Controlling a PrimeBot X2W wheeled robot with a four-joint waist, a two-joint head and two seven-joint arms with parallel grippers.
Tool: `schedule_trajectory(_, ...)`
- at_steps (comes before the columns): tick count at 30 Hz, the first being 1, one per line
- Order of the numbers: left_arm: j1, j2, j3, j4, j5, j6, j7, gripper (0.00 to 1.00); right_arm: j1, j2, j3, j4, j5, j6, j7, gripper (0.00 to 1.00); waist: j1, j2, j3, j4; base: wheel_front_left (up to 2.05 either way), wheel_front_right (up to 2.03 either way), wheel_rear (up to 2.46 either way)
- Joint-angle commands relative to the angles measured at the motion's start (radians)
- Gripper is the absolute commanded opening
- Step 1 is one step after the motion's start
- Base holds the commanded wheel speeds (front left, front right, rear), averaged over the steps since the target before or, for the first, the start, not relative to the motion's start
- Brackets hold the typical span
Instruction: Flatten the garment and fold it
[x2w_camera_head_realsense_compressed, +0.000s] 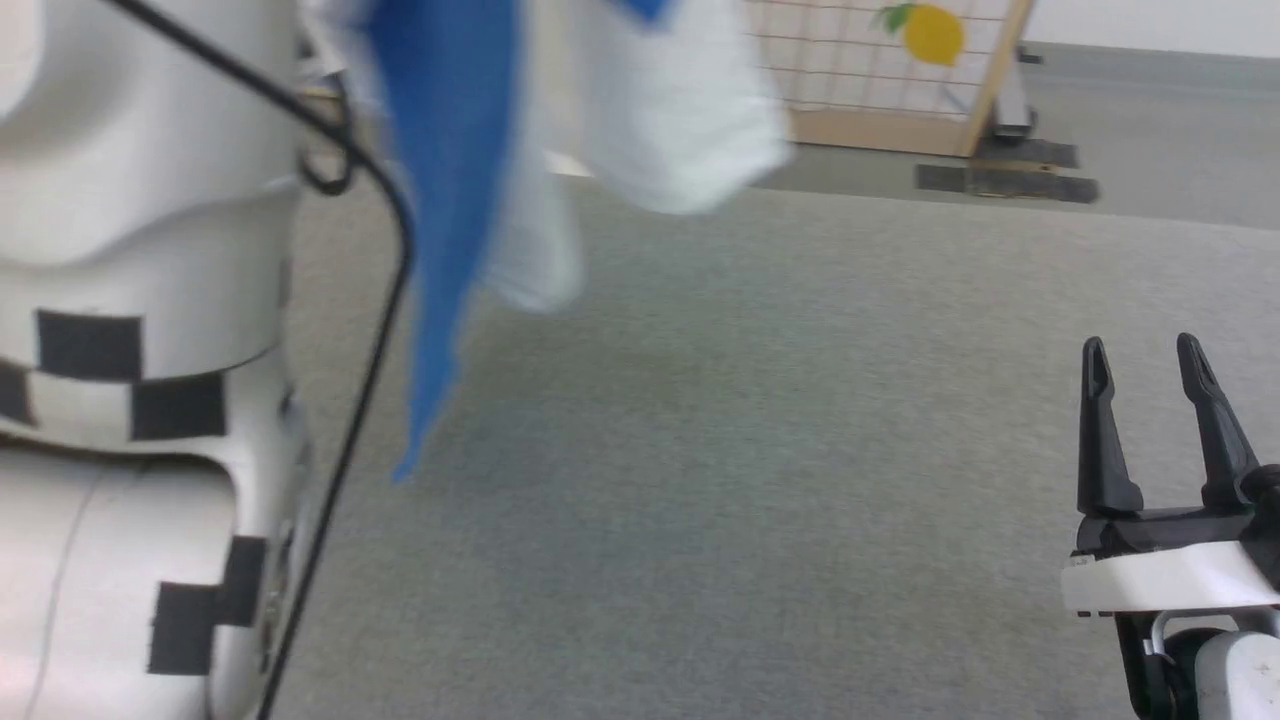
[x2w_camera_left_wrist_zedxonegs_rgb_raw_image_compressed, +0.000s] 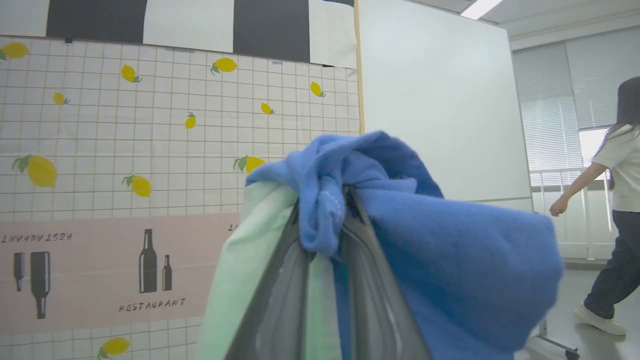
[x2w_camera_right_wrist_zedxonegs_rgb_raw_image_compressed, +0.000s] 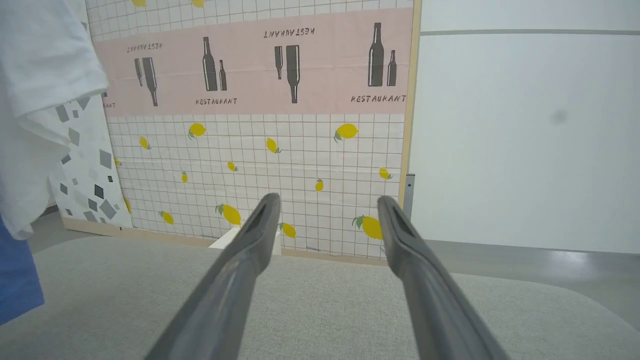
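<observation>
One garment (x2w_camera_head_realsense_compressed: 450, 200), blurred, top cut off, hanging above grey fabric surface (x2w_camera_head_realsense_compressed: 760, 450); bunched in left gripper (x2w_camera_left_wrist_zedxonegs_rgb_raw_image_compressed: 324, 210) pinch, fingertips buried. Right gripper (x2w_camera_head_realsense_compressed: 1150, 365) spread, empty. Lemon-print screen (x2w_camera_right_wrist_zedxonegs_rgb_raw_image_compressed: 260, 160) behind; person (x2w_camera_left_wrist_zedxonegs_rgb_raw_image_compressed: 617, 200) partly cropped.

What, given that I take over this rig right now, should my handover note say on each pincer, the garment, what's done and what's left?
Left pincer: shut on a bunch of the garment, held up in the air.
Right pincer: open, empty, over the grey surface.
Garment: hangs crumpled from the left pincer, one blue sleeve dangling.
Done: garment lifted.
To do: lay it flat on the grey surface, then fold; neither is begun.
Note: a person is in the background of the left wrist view.
</observation>
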Motion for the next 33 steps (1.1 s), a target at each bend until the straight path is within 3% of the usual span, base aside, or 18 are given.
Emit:
schedule_trajectory(1, -0.030, -0.018, -0.010, 0.012, -0.025, -0.006, -0.014, 0.00, 0.000, 0.001, -0.008, 0.005, 0.007, -0.002, -0.011, 1.00, 0.0000, -0.0001, -0.015, -0.052, 0.00, 0.00, 0.00)
schedule_trajectory(6, -0.038, -0.048, -0.073, 0.031, -0.102, 0.004, -0.030, 0.00, -0.006, 0.001, -0.032, 0.000, 0.014, -0.002, -0.015, 1.00, 0.0000, -0.0001, -0.003, -0.108, 0.00, 0.00, 0.00)
schedule_trajectory(10, 0.037, -0.052, -0.190, -0.029, -0.205, 0.030, -0.039, 0.00, -0.011, 0.001, -0.069, -0.015, 0.016, -0.002, -0.016, 1.00, 0.0000, -0.0001, 0.020, -0.151, 0.00, 0.00, 0.00)
schedule_trajectory(16, 0.242, -0.052, -0.389, -0.102, -0.279, 0.113, -0.070, 0.00, -0.019, 0.001, -0.120, -0.045, 0.012, -0.002, -0.015, 1.00, 0.0000, -0.0001, 0.063, -0.203, 0.00, 0.00, 0.00)
schedule_trajectory(20, 0.399, -0.050, -0.481, -0.100, -0.260, 0.137, -0.103, 0.00, -0.021, 0.001, -0.121, -0.060, 0.012, -0.002, -0.011, 1.00, 0.0000, -0.0001, 0.095, -0.235, 0.00, 0.00, 0.00)
schedule_trajectory(27, 0.633, 0.000, -0.628, 0.052, -0.195, 0.147, -0.123, 0.00, -0.028, 0.001, -0.083, -0.058, 0.022, -0.002, -0.005, 1.00, 0.0000, -0.0001, 0.135, -0.285, 0.00, 0.00, 0.00)
schedule_trajectory(33, 0.734, -0.013, -0.695, 0.257, -0.191, 0.146, -0.129, 0.00, -0.032, 0.001, -0.066, -0.044, 0.022, -0.002, -0.004, 1.00, 0.0000, -0.0001, 0.138, -0.302, 0.00, 0.00, 0.00)
